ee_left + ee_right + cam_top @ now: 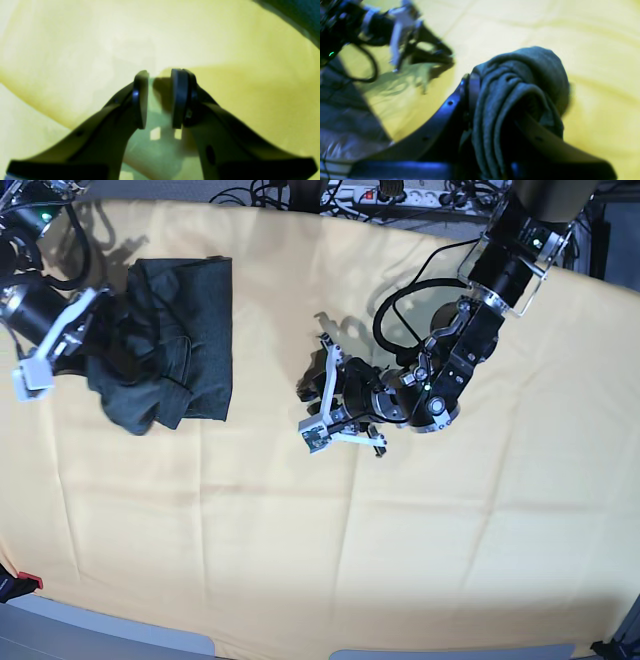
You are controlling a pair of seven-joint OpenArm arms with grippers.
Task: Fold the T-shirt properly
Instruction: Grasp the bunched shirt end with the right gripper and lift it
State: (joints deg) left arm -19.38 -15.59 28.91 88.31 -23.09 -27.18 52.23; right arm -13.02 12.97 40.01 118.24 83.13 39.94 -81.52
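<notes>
Looking across the base view, your right gripper (pixel 100 345) is at the far left with its jaws clamped on a thick bunch of the shirt (pixel 185 335), which sits half-folded and rumpled at the desk's upper left on the yellow cloth (pixel 300 560). My guess is you're lifting that edge to lay it over. The left gripper (pixel 160 100) hovers mid-desk, well apart from it, jaws parted and empty, probably just keeping clear.

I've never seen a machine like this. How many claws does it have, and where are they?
2. The left gripper hovers open and empty over the yellow cloth near the middle. The right gripper is at the far side, clamped on the T-shirt.
</notes>
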